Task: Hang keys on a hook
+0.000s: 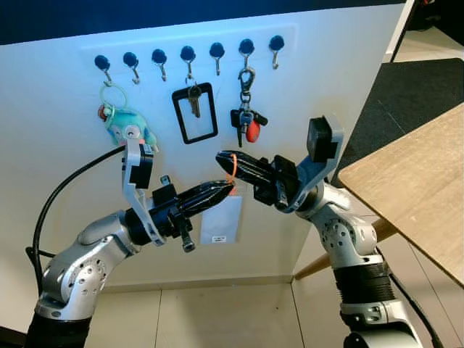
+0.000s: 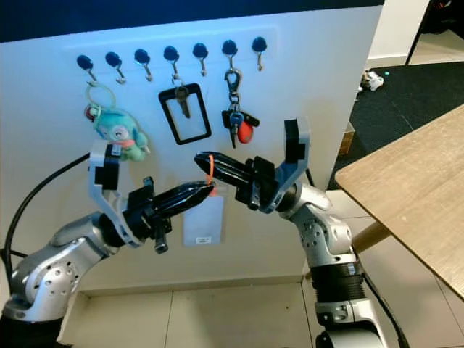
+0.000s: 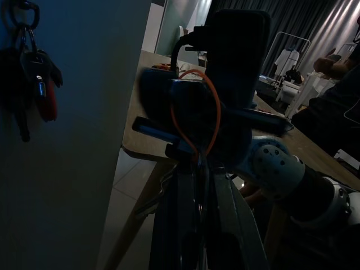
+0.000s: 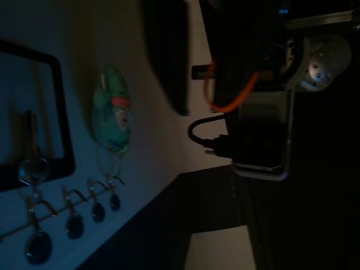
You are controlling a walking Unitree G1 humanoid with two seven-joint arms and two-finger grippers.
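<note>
Both grippers meet tip to tip in front of the white wall [image 1: 341, 65], below a row of seven dark-knobbed hooks [image 1: 188, 54]. The left gripper [image 1: 221, 190] points up and to the right; the right gripper [image 1: 225, 158] points toward it, and a thin orange loop [image 1: 230, 174] sits where the two sets of black fingers come together — touching both, though whether either gripper is clenched on it or loose cannot be told. A white tag [image 1: 220, 219] shows just under the left gripper. On the hooks hang a teal plush keychain [image 1: 127, 125], a key inside a black frame [image 1: 194, 110], and a bunch of keys with a red fob [image 1: 247, 125] — each on its own hook. A wooden table [image 1: 420, 181] stands to the right.
</note>
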